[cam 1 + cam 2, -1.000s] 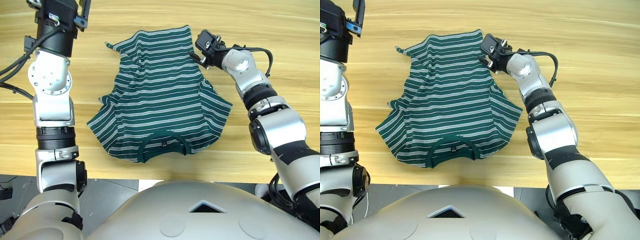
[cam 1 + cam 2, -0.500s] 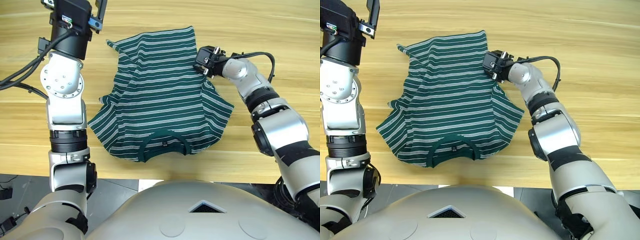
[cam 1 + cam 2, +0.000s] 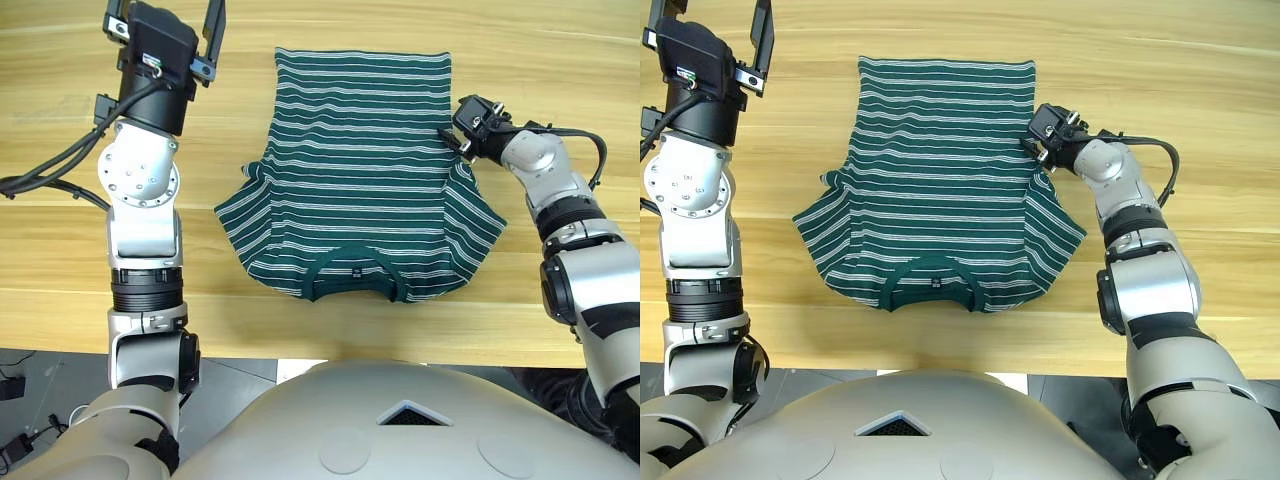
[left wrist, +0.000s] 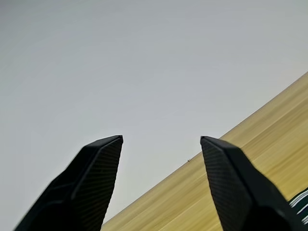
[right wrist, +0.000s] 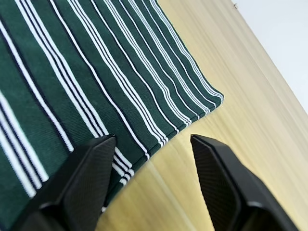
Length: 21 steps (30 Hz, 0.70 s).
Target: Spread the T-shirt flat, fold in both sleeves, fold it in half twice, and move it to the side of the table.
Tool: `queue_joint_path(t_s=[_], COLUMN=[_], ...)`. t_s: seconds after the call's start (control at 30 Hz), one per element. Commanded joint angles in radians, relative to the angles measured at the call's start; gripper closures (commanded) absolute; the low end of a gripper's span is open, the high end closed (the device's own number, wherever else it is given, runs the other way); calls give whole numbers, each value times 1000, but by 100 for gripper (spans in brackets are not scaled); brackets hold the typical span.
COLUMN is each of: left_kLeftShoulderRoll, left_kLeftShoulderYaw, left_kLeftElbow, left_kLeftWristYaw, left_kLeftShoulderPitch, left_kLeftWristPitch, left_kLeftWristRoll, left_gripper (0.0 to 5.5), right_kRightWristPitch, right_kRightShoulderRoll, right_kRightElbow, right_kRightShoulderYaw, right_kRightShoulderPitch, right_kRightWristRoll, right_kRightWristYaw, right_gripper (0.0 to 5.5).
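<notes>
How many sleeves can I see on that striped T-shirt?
2. The left sleeve sticks out on the robot's left of the T-shirt, the right sleeve on its right; neither is folded in yet.

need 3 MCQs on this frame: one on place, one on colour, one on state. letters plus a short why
1. Where is the right claw?
A. Over the collar
B. At the T-shirt's right side edge
C. Over the left sleeve

2. What colours is the T-shirt?
A. Red with white stripes
B. Plain blue
C. Dark green with white stripes

3. What state is the left claw in?
A. Open, holding nothing
B. Shut on a sleeve
C. Shut on the hem

Answers:
1 B: in the right wrist view the shirt's side edge runs between its jaws.
2 C: both eye views show green cloth with thin white stripes.
3 A: its jaws stand wide apart, raised over the table to the shirt's left, with nothing between them.
</notes>
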Motion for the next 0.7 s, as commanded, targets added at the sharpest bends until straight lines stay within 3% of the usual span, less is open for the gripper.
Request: queue_joint_path(t_s=[0.03,0.17,0.33,0.53,0.7], left_kLeftShoulderRoll=[-8,-33,-13,-110,-186], left_kLeftShoulderYaw=[12,132,316,260,285], left_kLeftElbow=[-3,-163,-395,-571,-588], left_kLeftWristYaw=[-15,-53,-52,-69,49], left_kLeftShoulderPitch=[50,149,310,696,804], left_kLeftWristPitch=[27,168,324,640,868], left_kLeftWristRoll=[-25,-268,-462,-754,-1070], left_gripper=[250,250,250,250,250], right_kRightWristPitch=[-72,-138,-3,-20,-72], right_kRightShoulderRoll=[22,-6,-30,139,243], right_kRightElbow=[-61,-272,-768,-998,-1069], right_kRightShoulderYaw=[-110,-263,-403,-447,-475], right_kRightShoulderPitch=[39,93,280,490,531], right_kRightWristRoll=[125,298,525,591,576], right_kRightWristYaw=[6,6,21,-119,-226], right_gripper=[263,263,263,263,263])
